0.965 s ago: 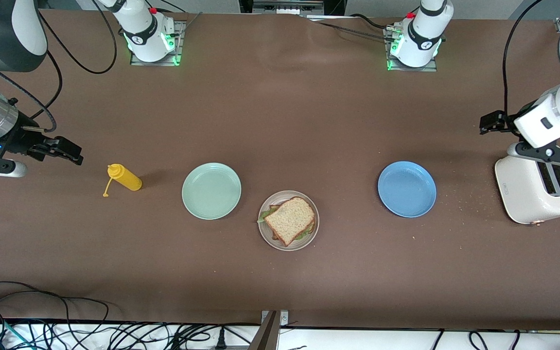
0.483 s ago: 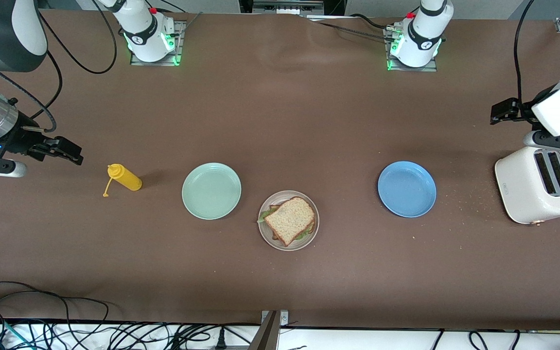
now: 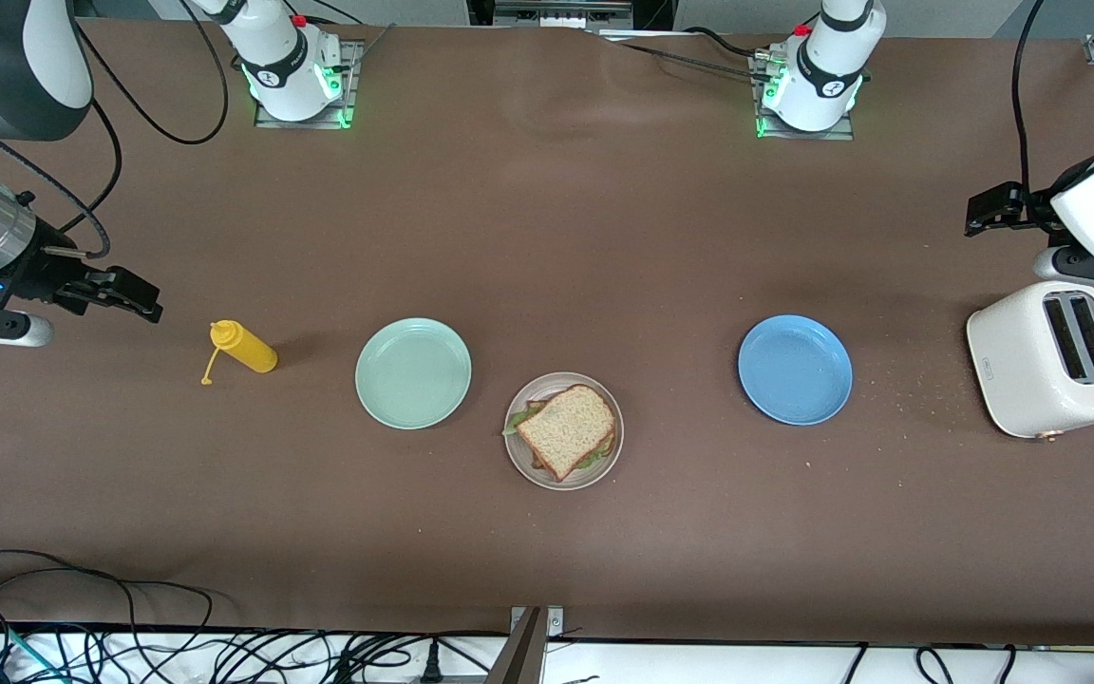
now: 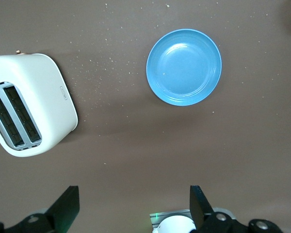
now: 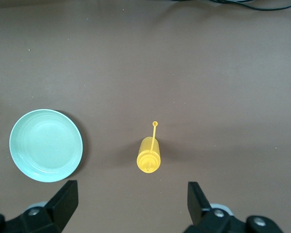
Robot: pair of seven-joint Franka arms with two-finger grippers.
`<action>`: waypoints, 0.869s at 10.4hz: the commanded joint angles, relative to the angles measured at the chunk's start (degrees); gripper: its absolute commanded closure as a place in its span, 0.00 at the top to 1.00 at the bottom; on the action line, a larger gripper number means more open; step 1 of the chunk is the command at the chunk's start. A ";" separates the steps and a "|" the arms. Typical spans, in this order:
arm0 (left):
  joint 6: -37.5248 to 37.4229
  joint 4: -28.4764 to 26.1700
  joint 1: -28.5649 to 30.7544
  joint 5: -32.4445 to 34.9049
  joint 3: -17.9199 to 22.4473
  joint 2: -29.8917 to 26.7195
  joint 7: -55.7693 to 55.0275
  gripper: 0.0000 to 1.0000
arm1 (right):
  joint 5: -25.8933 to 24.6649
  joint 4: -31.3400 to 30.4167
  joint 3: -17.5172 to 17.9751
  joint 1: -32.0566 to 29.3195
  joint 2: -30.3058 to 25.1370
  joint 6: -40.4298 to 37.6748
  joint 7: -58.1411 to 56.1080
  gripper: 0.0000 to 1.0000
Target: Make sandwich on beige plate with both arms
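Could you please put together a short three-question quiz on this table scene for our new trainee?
1. True or false: the sandwich lies on the beige plate.
2. Which plate is nearer the toaster: A) blue plate, B) green plate?
3. Fill in: the left gripper and right gripper both stand ____ and hold nothing.

Key: 1 true; 2 A; 3 open.
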 commanded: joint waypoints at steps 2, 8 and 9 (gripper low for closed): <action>-1.50 2.32 1.25 -1.53 -0.70 1.01 -0.02 1.00 | 0.86 1.26 -0.22 0.20 0.41 -0.73 0.45 1.00; -1.50 6.46 2.13 -3.55 -0.35 3.83 0.42 1.00 | 0.86 1.26 -0.22 0.20 0.50 -0.73 0.18 1.00; -1.50 6.46 2.04 -3.55 -0.35 4.00 0.51 1.00 | 0.86 1.26 -0.22 0.20 0.50 -0.73 0.10 1.00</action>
